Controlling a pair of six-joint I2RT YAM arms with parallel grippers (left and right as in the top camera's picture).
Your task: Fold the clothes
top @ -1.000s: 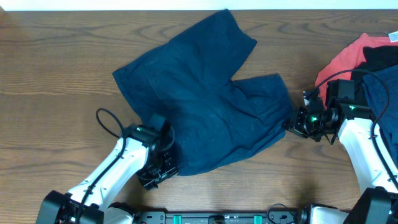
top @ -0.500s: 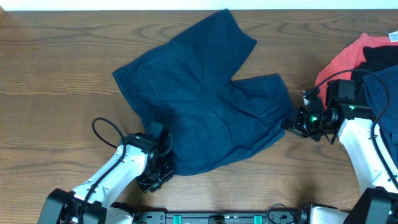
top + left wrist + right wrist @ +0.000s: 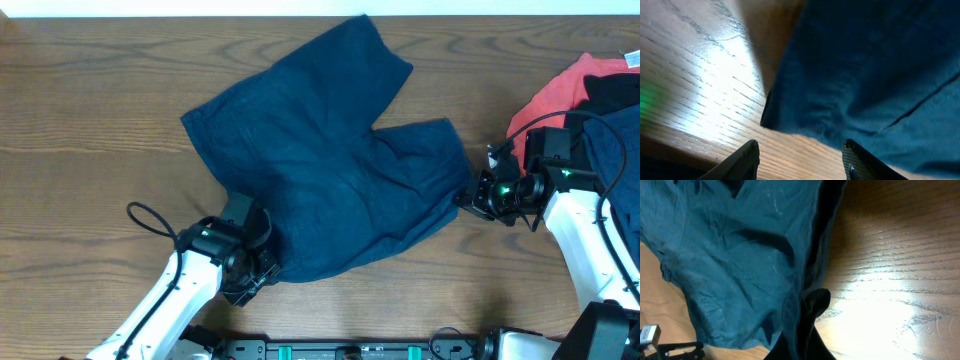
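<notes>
The dark navy-blue shorts [image 3: 330, 165] lie spread on the wooden table [image 3: 90, 120], one leg pointing to the far edge, the other to the right. My left gripper [image 3: 262, 272] is open at the shorts' near left corner; in the left wrist view its fingers [image 3: 801, 159] straddle the fabric edge [image 3: 805, 127]. My right gripper [image 3: 466, 200] is shut on the right leg's edge; the right wrist view shows the fabric [image 3: 740, 255] pinched between the fingers [image 3: 807, 330].
A coral-red shirt [image 3: 555, 95] and a black garment [image 3: 612, 92] are piled at the right edge of the table, behind my right arm. Another dark blue cloth [image 3: 620, 150] hangs near that arm.
My left arm has turned the gripper a little at the shorts' near corner. The right arm and the shorts have not moved.
</notes>
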